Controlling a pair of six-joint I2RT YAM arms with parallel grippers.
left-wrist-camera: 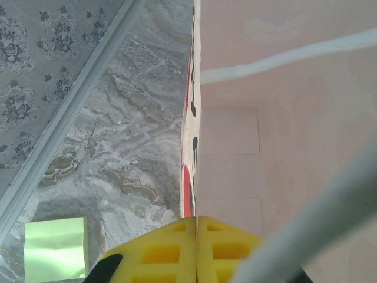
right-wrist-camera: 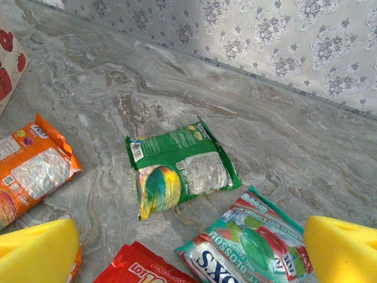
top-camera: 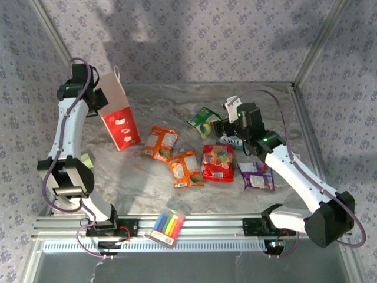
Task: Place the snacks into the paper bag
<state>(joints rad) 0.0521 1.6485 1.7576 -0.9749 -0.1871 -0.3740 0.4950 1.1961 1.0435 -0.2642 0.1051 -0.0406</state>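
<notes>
Gripper check: right gripper [right-wrist-camera: 188,256] wide open, empty, hanging over teal-white packet [right-wrist-camera: 253,247], which lies just right of centre in the gap; green packet [right-wrist-camera: 179,171] just ahead. Left gripper [left-wrist-camera: 196,250] clamped shut on paper bag [top-camera: 118,118] wall, well off left.

Marker box [top-camera: 167,227] at table's near edge; green notepad [left-wrist-camera: 56,246].
</notes>
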